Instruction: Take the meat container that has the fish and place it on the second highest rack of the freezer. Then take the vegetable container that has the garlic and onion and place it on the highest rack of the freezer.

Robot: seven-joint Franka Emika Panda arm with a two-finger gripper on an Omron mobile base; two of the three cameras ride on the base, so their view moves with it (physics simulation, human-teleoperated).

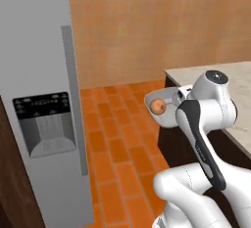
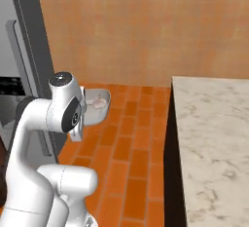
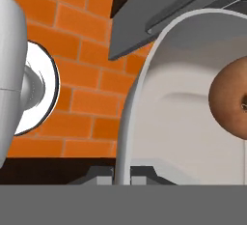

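The vegetable container (image 1: 166, 108), a shallow grey tray, hangs in the air over the brick floor between the counter and the freezer (image 1: 39, 75). My gripper (image 1: 178, 99) is shut on its rim, mostly hidden behind my wrist. The onion (image 1: 157, 105) lies in the tray. From the right base view the vegetable container (image 2: 99, 110) carries the pale garlic (image 2: 99, 103). Up close, the tray's rim (image 3: 140, 98) and the onion (image 3: 230, 98) loom large. The freezer's grey front faces me, so its racks are hidden. The meat container and fish are out of view.
A marble counter (image 1: 235, 87) on a dark base stands to the right, also the counter (image 2: 214, 143). The freezer front has a dispenser panel (image 1: 44, 122) and a long handle (image 1: 74, 100). Orange brick floor (image 1: 117, 144) lies between. Dark wood (image 1: 11, 183) flanks the freezer.
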